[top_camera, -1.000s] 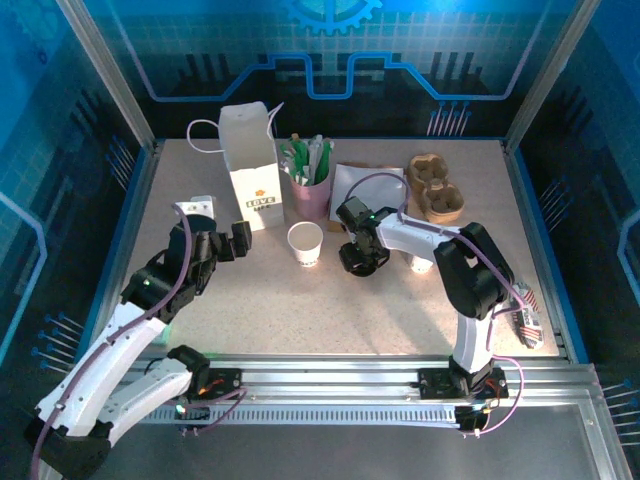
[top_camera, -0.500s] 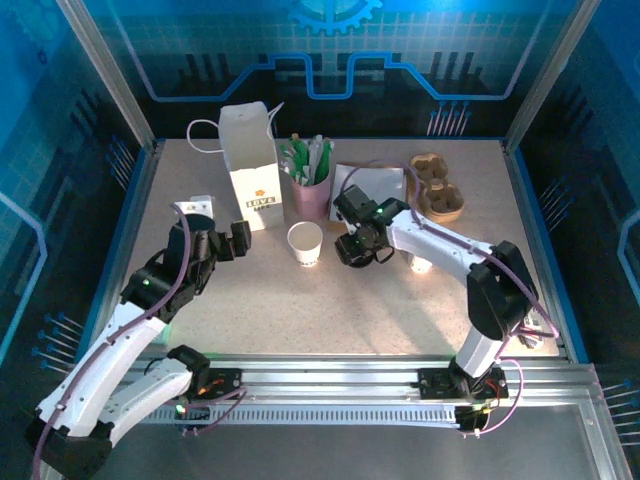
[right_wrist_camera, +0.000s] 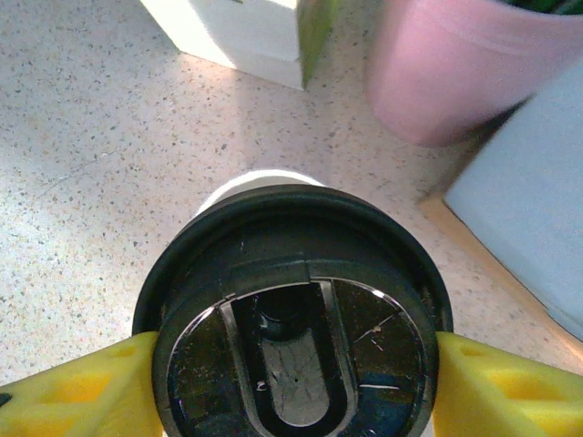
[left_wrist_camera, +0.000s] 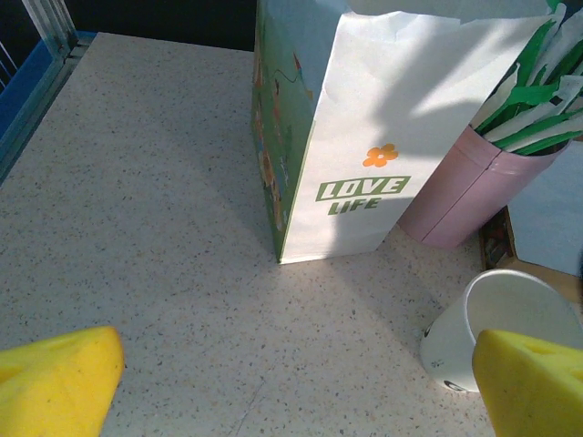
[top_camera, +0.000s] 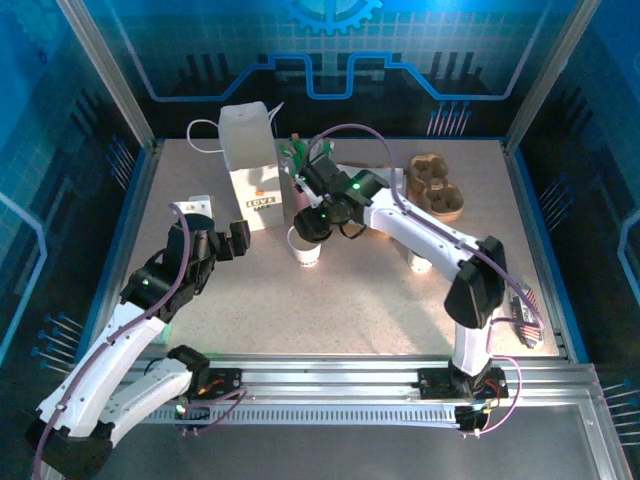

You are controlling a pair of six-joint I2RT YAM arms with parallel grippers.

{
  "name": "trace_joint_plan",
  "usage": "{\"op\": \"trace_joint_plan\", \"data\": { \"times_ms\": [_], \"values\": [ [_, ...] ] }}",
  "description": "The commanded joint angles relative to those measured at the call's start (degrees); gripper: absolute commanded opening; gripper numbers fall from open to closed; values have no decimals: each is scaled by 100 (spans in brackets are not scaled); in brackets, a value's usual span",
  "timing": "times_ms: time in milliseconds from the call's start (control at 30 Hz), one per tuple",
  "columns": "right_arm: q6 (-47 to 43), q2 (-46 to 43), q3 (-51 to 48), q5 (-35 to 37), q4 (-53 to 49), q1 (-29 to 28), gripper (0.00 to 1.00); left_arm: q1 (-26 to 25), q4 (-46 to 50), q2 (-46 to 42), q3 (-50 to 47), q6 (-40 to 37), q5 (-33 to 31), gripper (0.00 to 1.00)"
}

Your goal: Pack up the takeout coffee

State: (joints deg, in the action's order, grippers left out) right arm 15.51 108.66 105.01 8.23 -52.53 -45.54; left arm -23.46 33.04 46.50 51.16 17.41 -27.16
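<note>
Seen from above, the right fingers are reached out over the small tapered white paper cup, which stands upright on the speckled tabletop just below them. What they carry cannot be made out from this angle. The tall white paper bag with handles and the pink cup of green-and-white sticks stand just beyond them. The left fingers hang spread, apart from the white paper cup and holding nothing.

From the left wrist, the left fingers are wide apart over bare tabletop. The white paper cup sits by the right-hand pad, open and lidless. The white paper bag and pink cup are ahead of it.

From the right wrist, the right fingers are clamped on either side of the round black plastic lid. A sliver of the white paper cup shows past the lid's far edge, so the lid looks not quite centred over the rim. The pink cup is close ahead.

The likely trouble is an off-centre press. The black plastic lid would seat on one side only, or the light cup, braced by nothing, would tip or skid toward the pink cup. The arm could also brush the sticks.
</note>
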Motion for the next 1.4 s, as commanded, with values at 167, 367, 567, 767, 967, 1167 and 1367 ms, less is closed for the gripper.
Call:
{"op": "trace_joint_plan", "data": {
  "times_ms": [167,367,567,767,967,1167,1367],
  "values": [
    [-267,1139,1337,-172,-1046,-193,66,53,-92,-107,9,-96,53,99],
    [-361,1649,1898,29,-1382,-201,66,70,-96,-141,9,-100,61,99],
    [-381,1893,2270,244,-1702,-214,66,87,-111,-142,-4,-107,88,99],
    [-432,2033,2471,303,-1863,-214,66,109,-113,-141,0,-97,109,99],
    [-465,2150,2520,250,-1927,-276,66,114,-107,-137,-8,-98,114,99],
    [-500,2242,2529,263,-1966,-292,66,123,-104,-137,-9,-97,123,99],
    [-497,2235,2590,281,-2059,-315,66,136,-109,-124,-8,-95,132,99]
  ]
}}
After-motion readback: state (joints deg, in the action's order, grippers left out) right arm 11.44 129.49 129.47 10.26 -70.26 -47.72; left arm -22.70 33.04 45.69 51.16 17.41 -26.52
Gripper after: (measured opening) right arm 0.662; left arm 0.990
